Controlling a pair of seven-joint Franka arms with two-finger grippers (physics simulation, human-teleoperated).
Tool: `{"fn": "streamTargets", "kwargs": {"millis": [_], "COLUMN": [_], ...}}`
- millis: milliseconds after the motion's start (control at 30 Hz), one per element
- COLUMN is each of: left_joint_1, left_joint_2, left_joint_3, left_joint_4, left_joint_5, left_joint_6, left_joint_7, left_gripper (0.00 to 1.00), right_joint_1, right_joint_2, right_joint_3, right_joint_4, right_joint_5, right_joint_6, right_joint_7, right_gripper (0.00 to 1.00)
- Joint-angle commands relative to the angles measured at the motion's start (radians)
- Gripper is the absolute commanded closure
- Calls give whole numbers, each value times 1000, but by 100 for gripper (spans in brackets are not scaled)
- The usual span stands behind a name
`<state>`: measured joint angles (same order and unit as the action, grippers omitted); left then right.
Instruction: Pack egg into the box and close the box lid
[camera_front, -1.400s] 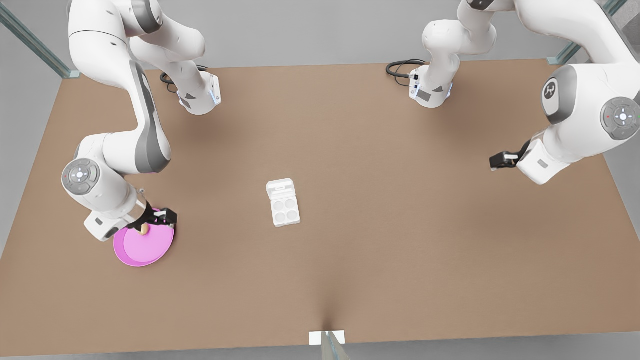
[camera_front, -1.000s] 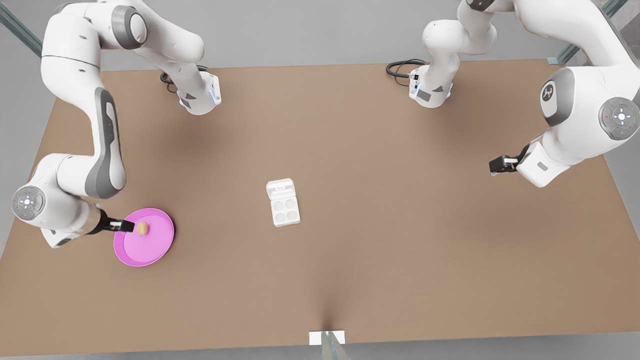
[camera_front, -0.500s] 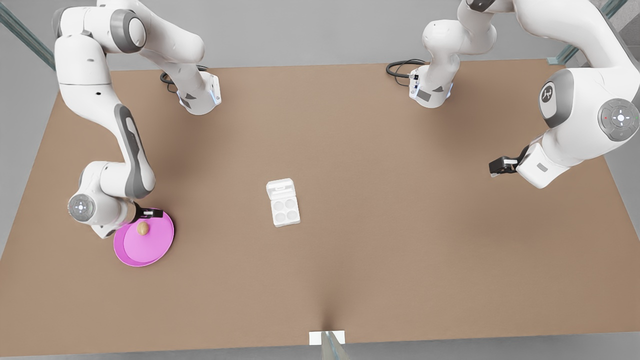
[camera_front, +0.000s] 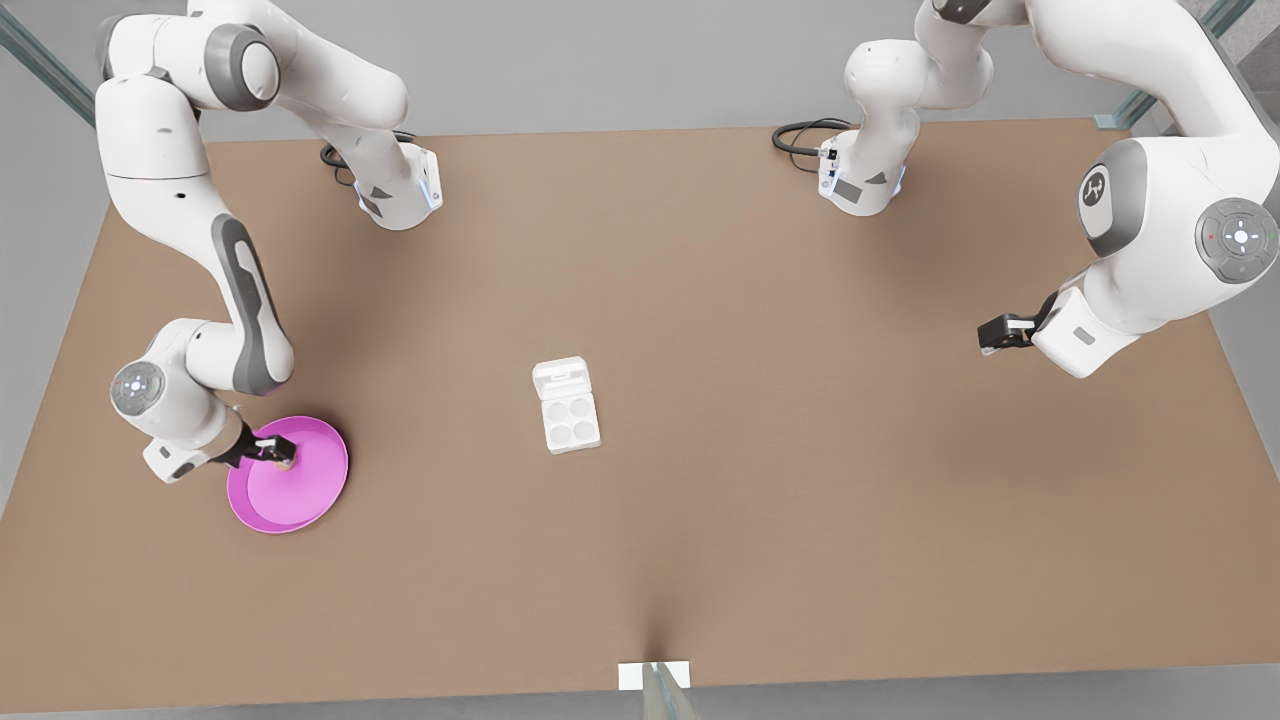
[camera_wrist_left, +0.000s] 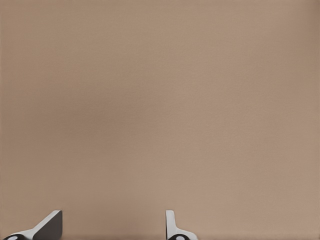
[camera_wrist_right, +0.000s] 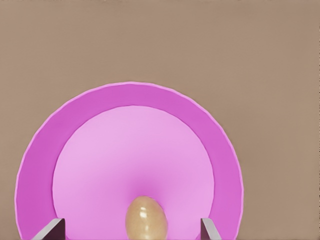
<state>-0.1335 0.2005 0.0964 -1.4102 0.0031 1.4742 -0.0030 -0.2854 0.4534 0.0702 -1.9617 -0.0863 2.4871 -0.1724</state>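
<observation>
The right gripper (camera_front: 272, 455), fingers apart, straddles the egg (camera_wrist_right: 145, 218) on the pink plate (camera_wrist_right: 45, 150); the left gripper (camera_front: 990, 335) waits, open. Small, smooth, likely fragile: pinch gently across the egg's middle.

My right gripper (camera_front: 278, 456) sits low at the front view's lower left, fingers (camera_wrist_right: 54, 229) spread wide, arm bent steeply down. My left gripper (camera_front: 992, 333) waits at the right, raised, fingers (camera_wrist_left: 47, 227) parted too.

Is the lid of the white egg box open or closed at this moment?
Open. The box lid lies flat behind the box, whose four cups are uncovered and empty.
</observation>
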Motion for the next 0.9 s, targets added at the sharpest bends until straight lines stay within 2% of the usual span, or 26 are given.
{"fn": "streamTargets", "kwargs": {"millis": [0,300,867], "left_joint_1": [0,0,0], "left_joint_2": [-1,0,7], "left_joint_3": [0,0,0], "left_joint_4": [0,0,0], "left_joint_5": [0,0,0], "left_joint_6": [0,0,0], "left_joint_7": [0,0,0], "left_gripper": [0,0,0], "right_joint_1": [-1,-3,-24], "right_joint_2": [7,103,96], "right_joint_3": [0,-1,0], "right_joint_4": [1,34,-13], "right_joint_5": [2,2,3], "right_joint_6": [42,42,42], "right_joint_7": [-136,-141,-153], "right_gripper": [0,0,0]}}
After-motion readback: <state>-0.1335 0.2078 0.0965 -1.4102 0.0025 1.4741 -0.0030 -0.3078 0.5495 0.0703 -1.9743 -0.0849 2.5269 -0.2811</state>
